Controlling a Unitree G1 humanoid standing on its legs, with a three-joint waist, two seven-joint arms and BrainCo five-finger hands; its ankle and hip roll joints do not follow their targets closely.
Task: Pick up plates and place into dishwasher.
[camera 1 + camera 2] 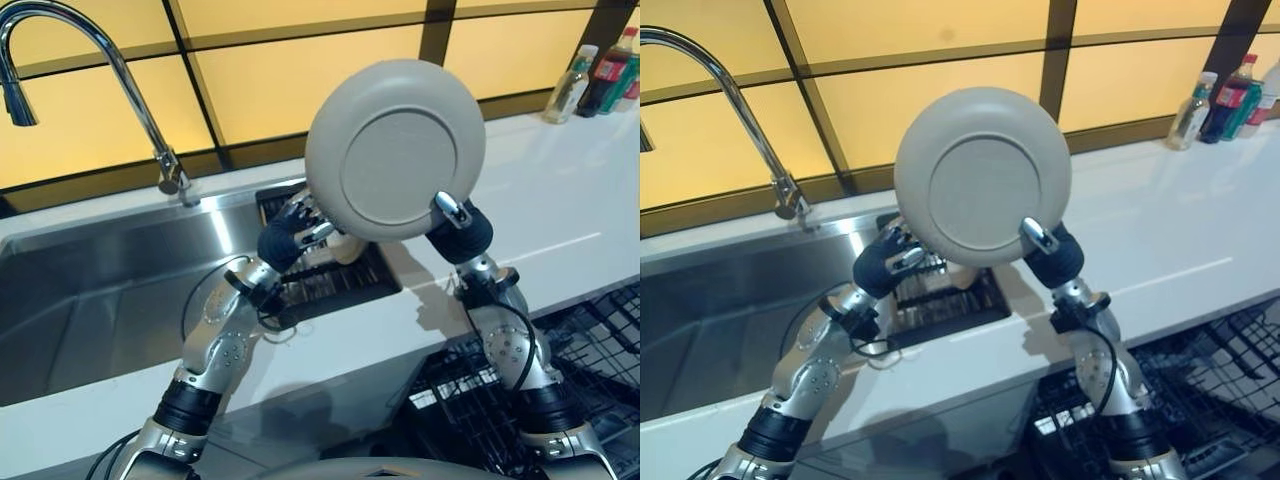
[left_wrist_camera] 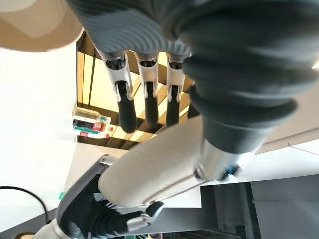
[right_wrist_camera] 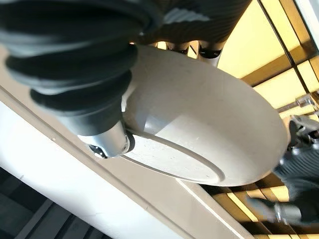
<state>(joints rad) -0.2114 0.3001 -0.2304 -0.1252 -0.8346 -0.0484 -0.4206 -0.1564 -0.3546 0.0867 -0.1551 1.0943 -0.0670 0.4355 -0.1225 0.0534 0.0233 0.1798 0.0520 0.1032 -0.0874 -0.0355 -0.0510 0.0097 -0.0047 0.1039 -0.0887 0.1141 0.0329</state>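
I hold the plate (image 1: pixel 395 150) up on edge, its underside toward me, above the sink's drain rack (image 1: pixel 335 275); my right hand (image 1: pixel 458 222) pinches its lower rim with thumb on this face and fingers behind; my left hand (image 1: pixel 292 232) waits at the other edge, fingers half bent, not gripping. The dishwasher rack (image 1: pixel 590 350) lies low at my right, below the white surface (image 1: pixel 560 200); I should swing the plate there slowly and keep it upright to meet the tines.

Head stereo pair: looking down over sink (image 1: pixel 120 290) and counter (image 1: pixel 560 220), sharing nearly everything (slightly offset). Wrist cameras: each peering along its own hand, very near, both catching the plate (image 3: pixel 209 134).
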